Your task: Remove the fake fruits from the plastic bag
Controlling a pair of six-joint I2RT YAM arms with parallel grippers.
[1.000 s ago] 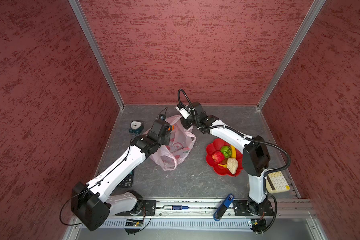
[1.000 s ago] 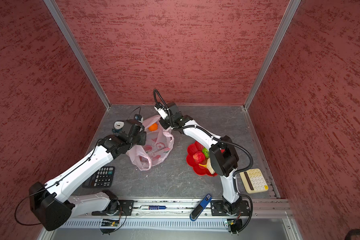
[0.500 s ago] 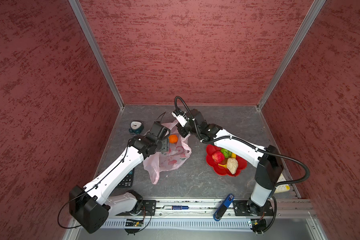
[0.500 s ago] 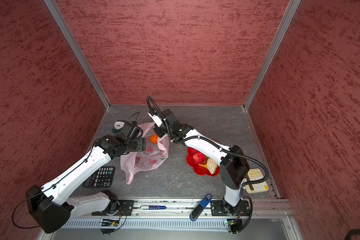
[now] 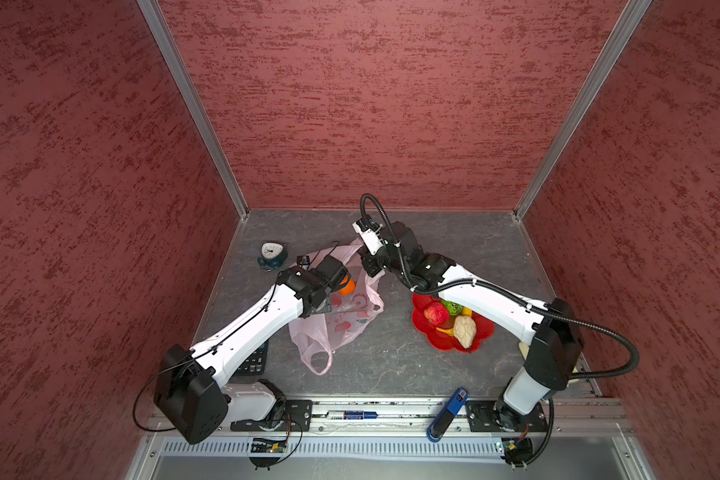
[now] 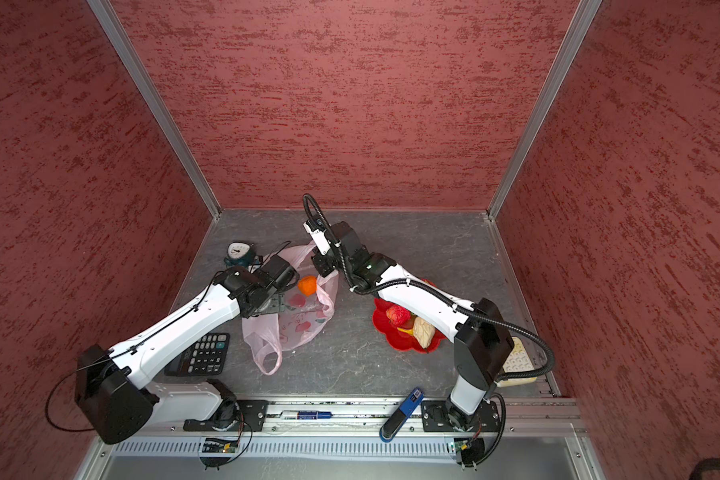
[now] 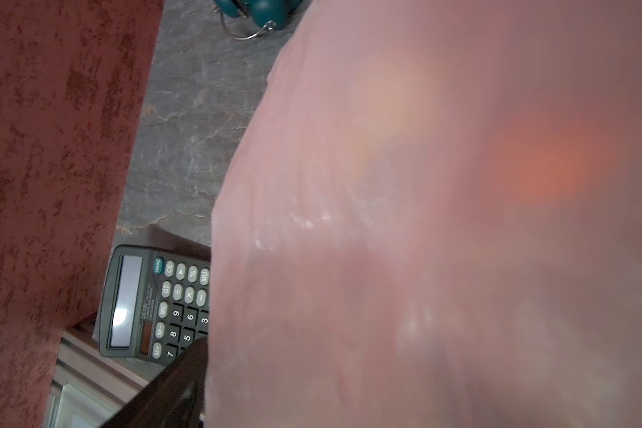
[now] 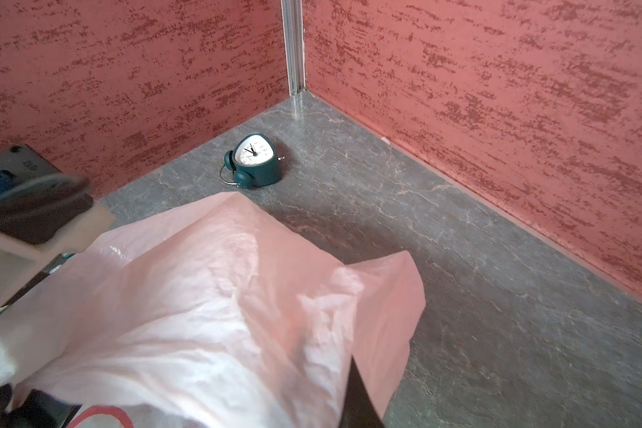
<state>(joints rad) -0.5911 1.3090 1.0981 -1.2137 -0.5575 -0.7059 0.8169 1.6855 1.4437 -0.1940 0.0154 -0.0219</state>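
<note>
Plastic bag (image 5: 337,328), one, thin crinkled pale pink, lies mid-worktop (image 5: 391,365) with one smooth orange (image 6: 307,286) at its mouth; four fruits, strawberry (image 5: 435,312), bumpy green ball (image 5: 452,307), banana (image 5: 444,331) and wrinkled cream lump (image 5: 465,330), sit on one red flower-shaped plate (image 5: 485,332) to its right. The right gripper (image 5: 368,268) has its jaws clamped on the bag's raised edge; the left gripper (image 5: 333,293) is beside the orange, its jaws' spread I cannot tell. Grey veined worktop, mottled red walls (image 5: 350,104).

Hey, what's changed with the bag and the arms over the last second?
The plastic bag has stretched toward the front rail, and the orange now shows bare at its mouth beside the left end effector. The right end effector still grips the bag's far edge. The red plate, clock and calculator are unchanged.
</note>
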